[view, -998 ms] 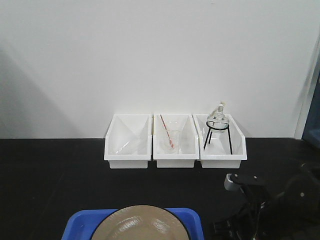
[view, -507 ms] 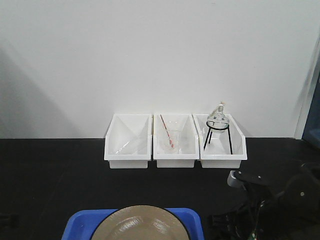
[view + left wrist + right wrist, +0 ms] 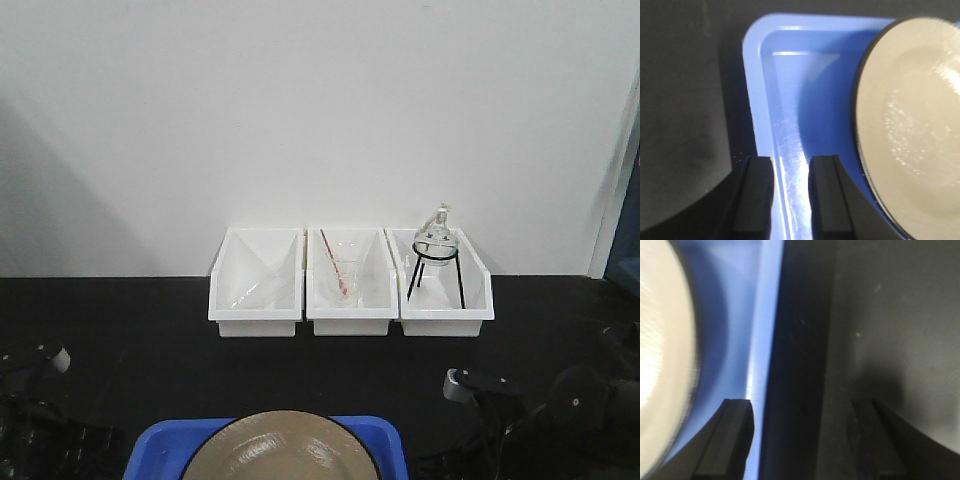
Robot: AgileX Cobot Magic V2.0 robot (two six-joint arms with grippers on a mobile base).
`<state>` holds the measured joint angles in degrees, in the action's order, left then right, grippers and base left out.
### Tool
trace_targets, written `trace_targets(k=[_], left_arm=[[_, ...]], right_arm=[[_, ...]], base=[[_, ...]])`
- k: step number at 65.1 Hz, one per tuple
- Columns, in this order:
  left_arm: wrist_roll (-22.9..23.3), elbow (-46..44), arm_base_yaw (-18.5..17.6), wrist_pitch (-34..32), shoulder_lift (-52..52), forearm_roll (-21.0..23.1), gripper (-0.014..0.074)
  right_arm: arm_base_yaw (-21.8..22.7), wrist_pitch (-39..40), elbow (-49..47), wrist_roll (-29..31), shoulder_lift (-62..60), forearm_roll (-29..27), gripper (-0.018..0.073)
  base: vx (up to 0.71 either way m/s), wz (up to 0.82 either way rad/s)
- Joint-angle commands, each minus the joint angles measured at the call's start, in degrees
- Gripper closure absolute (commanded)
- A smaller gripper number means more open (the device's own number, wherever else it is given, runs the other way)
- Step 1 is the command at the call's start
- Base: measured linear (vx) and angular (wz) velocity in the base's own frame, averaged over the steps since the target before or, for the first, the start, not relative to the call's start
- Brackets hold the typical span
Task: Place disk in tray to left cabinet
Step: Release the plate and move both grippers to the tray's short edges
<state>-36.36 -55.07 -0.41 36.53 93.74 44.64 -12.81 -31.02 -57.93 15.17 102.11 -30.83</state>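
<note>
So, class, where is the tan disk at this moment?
In the front-facing view the disk sits bottom centre, inside the blue tray on the black benchtop, in front of the three white bins.

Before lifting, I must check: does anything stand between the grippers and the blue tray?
Nothing visible. The left gripper straddles the tray along its left lip; the right gripper hangs open at the right lip. The disk lies clear of both.

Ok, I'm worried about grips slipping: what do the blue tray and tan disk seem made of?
The tray looks like glossy moulded plastic: rounded corners, fine scratches, a glare streak. The disk seems glazed ceramic or melamine: speckled highlights on a smooth face; which, I cannot tell.
</note>
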Motion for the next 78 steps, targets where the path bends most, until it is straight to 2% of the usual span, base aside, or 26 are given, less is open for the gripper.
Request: trace_targets(k=[1, 15, 33, 57, 65, 78], left_arm=[[-2.97, -1.68, 0.0, -1.16, 0.78, 4.12, 0.0269], [-3.53, -1.68, 0.0, -3.53, 5.77, 4.05, 0.0269], [-3.53, -1.61, 0.0, -2.35, 9.25, 4.05, 0.0269], [-3.53, -1.56, -0.16, -0.04, 10.73, 4.17, 0.0269], [-3.53, -1.56, -1.18, -0.04, 10.85, 4.19, 0.0269], [-3.53, -1.56, -3.62, -2.67, 10.85, 4.97, 0.0272]], right_arm=[[0.19, 1.9, -1.4, 1.48, -0.96, -1.08, 0.0083], [0.19, 2.17, -1.4, 2.37, 0.79, -3.21, 0.0083], [0.19, 3.13, -1.94, 8.47, 1.83, -11.09, 0.0083], [-1.46, -1.34, -10.83, 9.33, 8.66, -11.62, 0.0095], [-2.73, -2.99, -13.75, 8.71, 11.04, -11.25, 0.0129], [-3.32, -6.24, -14.63, 5.76, 13.54, -10.05, 0.0234]], base=[[0.0, 0.0], [0.0, 0.0], [0.0, 0.0], [0.0, 0.0], [0.0, 0.0], [0.0, 0.0]])
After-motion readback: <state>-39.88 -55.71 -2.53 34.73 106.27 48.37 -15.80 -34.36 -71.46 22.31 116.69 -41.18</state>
